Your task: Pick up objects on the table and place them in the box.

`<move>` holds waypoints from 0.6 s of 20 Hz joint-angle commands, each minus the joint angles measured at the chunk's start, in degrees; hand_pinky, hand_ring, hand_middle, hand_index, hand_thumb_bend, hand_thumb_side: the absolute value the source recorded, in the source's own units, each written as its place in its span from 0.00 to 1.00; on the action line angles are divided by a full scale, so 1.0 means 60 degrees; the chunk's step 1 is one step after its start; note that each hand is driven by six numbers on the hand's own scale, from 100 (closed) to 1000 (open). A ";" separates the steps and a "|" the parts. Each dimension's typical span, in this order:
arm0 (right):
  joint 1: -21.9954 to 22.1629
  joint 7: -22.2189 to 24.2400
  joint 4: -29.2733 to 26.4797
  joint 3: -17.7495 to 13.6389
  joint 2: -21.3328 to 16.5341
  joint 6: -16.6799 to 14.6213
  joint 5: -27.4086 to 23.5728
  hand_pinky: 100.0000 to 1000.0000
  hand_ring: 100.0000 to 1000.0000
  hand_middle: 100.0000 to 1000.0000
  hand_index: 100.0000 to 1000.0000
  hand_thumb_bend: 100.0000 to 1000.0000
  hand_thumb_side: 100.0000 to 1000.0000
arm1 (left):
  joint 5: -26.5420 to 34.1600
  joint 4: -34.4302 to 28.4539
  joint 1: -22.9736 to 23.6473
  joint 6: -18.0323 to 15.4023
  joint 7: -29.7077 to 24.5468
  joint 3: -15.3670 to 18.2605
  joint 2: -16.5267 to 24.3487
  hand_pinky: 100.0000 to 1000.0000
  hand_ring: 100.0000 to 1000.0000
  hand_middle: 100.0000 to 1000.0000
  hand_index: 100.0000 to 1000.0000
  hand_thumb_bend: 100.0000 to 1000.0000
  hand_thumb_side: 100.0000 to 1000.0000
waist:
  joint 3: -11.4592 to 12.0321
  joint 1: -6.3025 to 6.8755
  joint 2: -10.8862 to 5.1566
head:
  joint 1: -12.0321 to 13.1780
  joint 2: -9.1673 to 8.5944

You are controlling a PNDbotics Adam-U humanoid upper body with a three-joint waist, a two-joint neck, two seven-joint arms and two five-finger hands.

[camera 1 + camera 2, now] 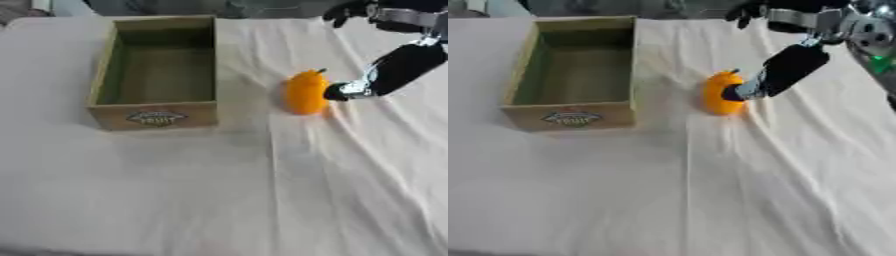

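Note:
An orange, pear-shaped fruit [305, 94] with a small dark stem lies on the white cloth, to the right of the box. The wooden box [153, 116] stands at the left with its top open, and nothing shows inside it; a label marks its front wall. My right hand [398, 70] reaches in from the upper right corner. Its black and silver tip is over the fruit's right side, well above the table. The hand is open, not closed around the fruit. My left hand appears in no view.
A wrinkled white cloth [262, 190] covers the whole table, with folds running down from the fruit. A small green spot [878, 64] shows at the right edge beside my arm. Dark shapes lie beyond the table's far edge.

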 commanded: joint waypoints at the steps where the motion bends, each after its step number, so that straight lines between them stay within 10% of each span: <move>1: -0.0394 0.0311 0.0640 0.0216 0.0043 0.0379 0.0341 0.84 0.96 0.86 1.00 0.46 0.41 | 0.0019 -0.0154 -0.0095 -0.0001 -0.0046 -0.0012 0.0241 0.63 0.66 0.62 0.87 0.00 0.89 | 0.0022 -0.0019 -0.0164 | -0.0031 -0.0123; 12: -0.1376 0.0311 0.3179 0.0720 0.1051 -0.0417 0.0977 0.83 0.98 0.93 1.00 0.44 0.32 | 0.0016 -0.0154 -0.0090 0.0008 -0.0072 -0.0017 0.0228 0.63 0.66 0.62 0.87 0.00 0.89 | 0.0069 -0.0092 -0.0154 | -0.0092 -0.0223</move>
